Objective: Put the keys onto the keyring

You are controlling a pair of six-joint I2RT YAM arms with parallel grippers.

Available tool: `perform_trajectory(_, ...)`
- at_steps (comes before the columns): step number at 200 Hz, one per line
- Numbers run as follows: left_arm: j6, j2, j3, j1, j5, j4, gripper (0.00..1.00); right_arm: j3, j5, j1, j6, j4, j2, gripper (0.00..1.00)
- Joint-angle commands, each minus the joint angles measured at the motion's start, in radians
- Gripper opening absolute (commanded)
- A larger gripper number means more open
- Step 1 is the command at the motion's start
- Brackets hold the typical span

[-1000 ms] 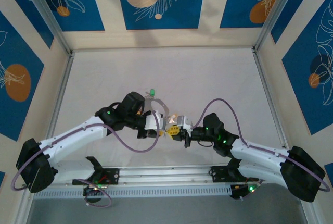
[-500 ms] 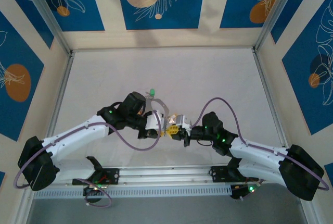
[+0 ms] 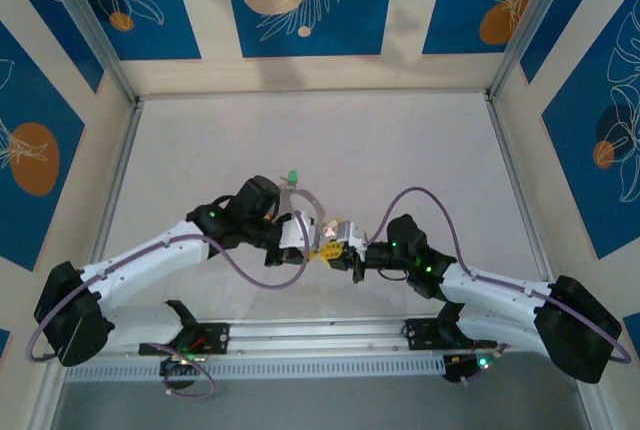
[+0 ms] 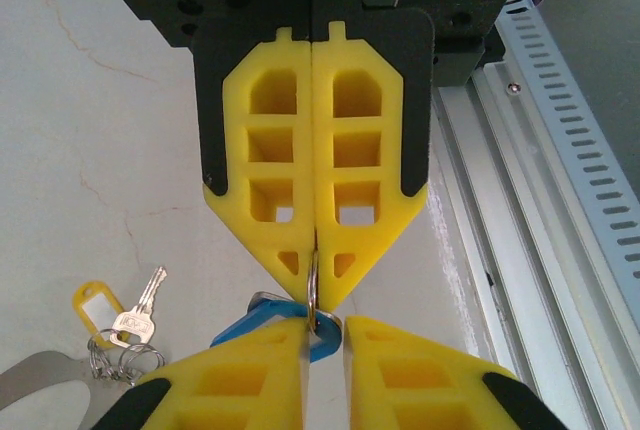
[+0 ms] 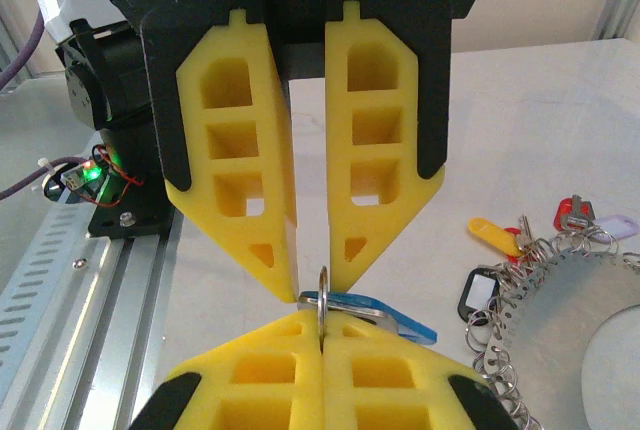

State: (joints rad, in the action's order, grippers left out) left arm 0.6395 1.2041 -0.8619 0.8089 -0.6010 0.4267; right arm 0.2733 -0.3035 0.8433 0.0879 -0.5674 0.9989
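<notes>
**Right gripper (image 4: 314,275) clamped, left gripper (image 5: 315,286) nearly closed**

Right jaws were pressed together on the small ring (image 5: 321,295) of the blue tag (image 5: 390,318). Left jaws stood a slit apart astride that tag; a pinch could not be confirmed. Keyring (image 5: 560,310) lay on the table (image 3: 400,150) beside them, with the other keys (image 5: 520,235) clustered at its edge.

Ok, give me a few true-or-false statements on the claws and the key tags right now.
1. The right claw is shut on a small metal ring. True.
2. The left claw is clamped fully shut. False: a narrow gap shows between its fingers.
3. The tag at that ring is green. False: it is a blue tag; the green tag lies on the table beyond the left arm.
4. A yellow tag lies on the table. True.
5. The claws are far apart. False: they meet tip to tip.
</notes>
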Motion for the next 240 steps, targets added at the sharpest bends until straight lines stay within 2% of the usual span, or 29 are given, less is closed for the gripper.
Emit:
perform_trajectory(1, 0.035, -0.012, -0.026, -0.003, -0.025, -0.005, 0.16, 0.019, -0.007, 0.008, 0.015, -0.004, -0.005, 0.0)
perform_trajectory(94, 0.065, -0.012, -0.025, -0.003, 0.024, 0.029, 0.19, 0.019, -0.007, 0.013, 0.019, 0.011, -0.014, 0.0)
perform_trajectory(240, 0.1, -0.013, -0.036, -0.002, 0.036, 0.055, 0.19, 0.03, -0.01, 0.014, 0.037, 0.027, 0.007, 0.0)
